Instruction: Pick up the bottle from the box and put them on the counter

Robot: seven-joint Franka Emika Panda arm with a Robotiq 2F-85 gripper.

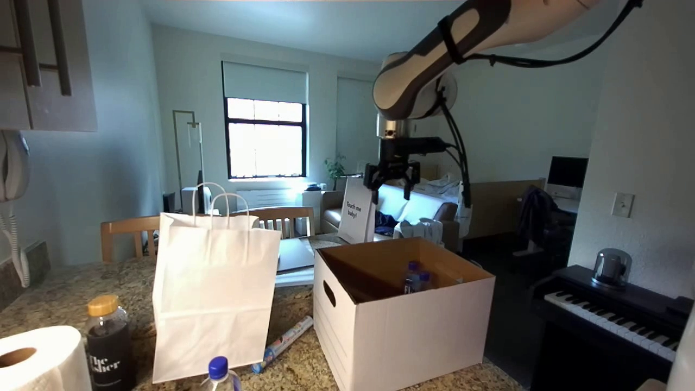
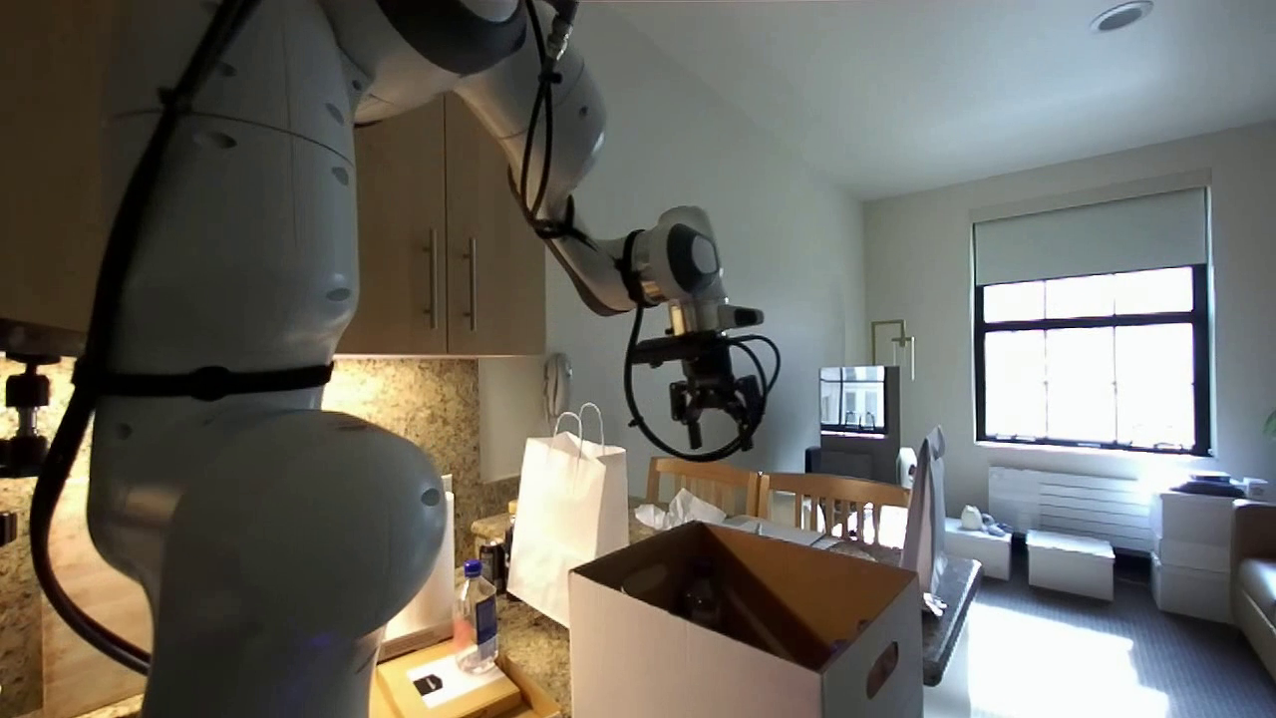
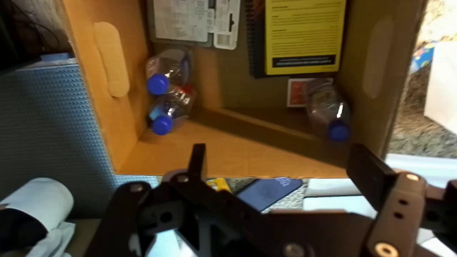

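The white box [image 1: 423,336] with a brown inside stands open on the speckled counter [image 1: 293,374]; it also shows in an exterior view [image 2: 688,668]. In the wrist view, three clear bottles with blue caps are inside: two at the left wall [image 3: 167,67] [image 3: 171,110], one at the right [image 3: 326,103]. Another bottle [image 1: 219,377] is outside the box; in an exterior view it [image 2: 477,618] stands upright on a flat yellowish package. My gripper [image 1: 391,196] is open and empty, above the box's far edge; its fingers are wide apart in the wrist view [image 3: 277,153].
A white paper bag [image 1: 217,298] stands beside the box, with a patterned tube [image 1: 282,344] between them. A dark jar [image 1: 108,347] and a paper roll [image 1: 43,358] stand nearby. A sign [image 1: 355,212] stands behind the box. A yellow notebook [image 3: 305,35] lies inside the box.
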